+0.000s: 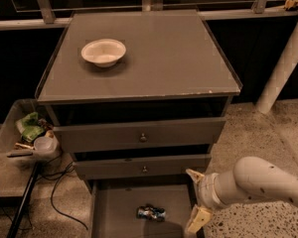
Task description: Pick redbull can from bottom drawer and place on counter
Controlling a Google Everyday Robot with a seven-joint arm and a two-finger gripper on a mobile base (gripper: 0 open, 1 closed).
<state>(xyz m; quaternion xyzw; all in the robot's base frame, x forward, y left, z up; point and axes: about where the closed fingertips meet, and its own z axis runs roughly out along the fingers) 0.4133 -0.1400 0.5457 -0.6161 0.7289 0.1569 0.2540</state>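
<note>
The redbull can (151, 212) lies on its side on the floor of the open bottom drawer (114, 212), near the middle. My gripper (194, 198) hangs at the drawer's right wall, to the right of the can and apart from it. Its two pale fingers (198, 219) stand spread, one up and one down, with nothing between them. The counter (159, 63) is the flat grey top of the cabinet, with a white bowl (104, 52) at its left rear.
Two knobbed drawers (141, 138) sit above the bottom one. A clear bin (25, 135) with clutter stands left of the cabinet, with cables on the floor. A white pole (284, 63) leans at the right. Speckled floor lies to the right.
</note>
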